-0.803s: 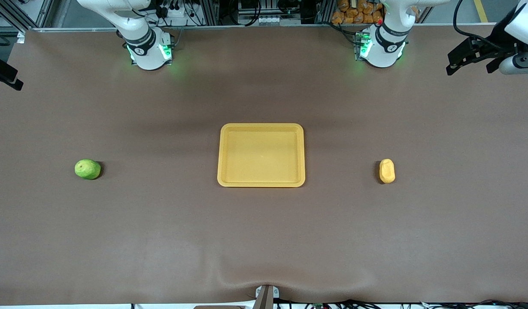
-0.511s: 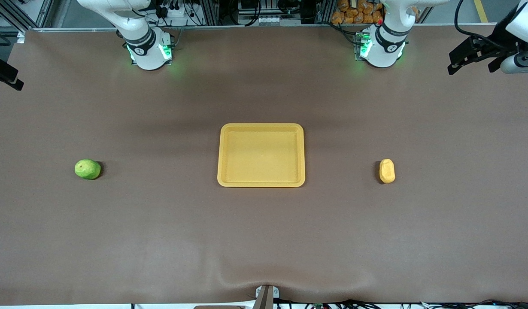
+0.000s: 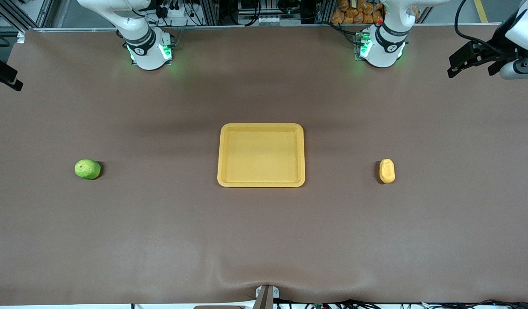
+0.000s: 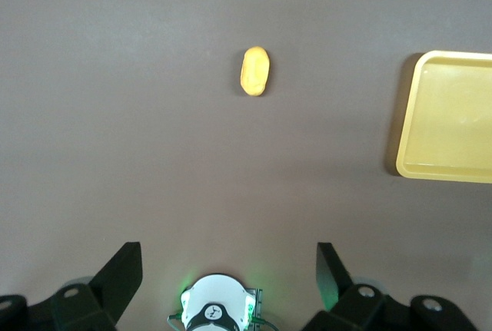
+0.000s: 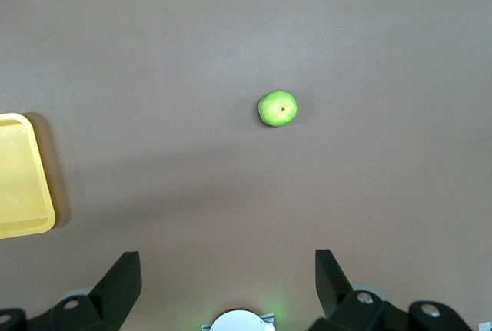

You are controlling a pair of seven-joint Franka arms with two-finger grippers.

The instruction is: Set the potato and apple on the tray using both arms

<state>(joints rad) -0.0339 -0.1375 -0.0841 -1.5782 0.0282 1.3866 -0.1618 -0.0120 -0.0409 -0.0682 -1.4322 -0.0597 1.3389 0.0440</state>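
Observation:
The yellow-orange tray [image 3: 261,155] lies empty in the middle of the table. The green apple [image 3: 87,169] sits on the cloth toward the right arm's end, and the oblong potato [image 3: 387,171] toward the left arm's end. My left gripper [image 3: 455,64] hangs high over the table's edge at its own end. In its wrist view it [image 4: 228,266] stands open and empty, with the potato [image 4: 254,71] and a part of the tray [image 4: 450,116] far below. My right gripper [image 5: 227,269] is open and empty too, high above the apple [image 5: 277,108] and the tray's corner [image 5: 23,181].
Both arm bases, the right arm's [image 3: 149,49] and the left arm's [image 3: 382,47], stand at the table's edge farthest from the front camera. A brown cloth [image 3: 264,240] covers the table and bulges at the edge nearest the camera. A black part of the right hand [image 3: 6,77] shows at the table's end.
The left arm's hand has drifted slightly toward the table's end. The apple, potato and tray have not moved.

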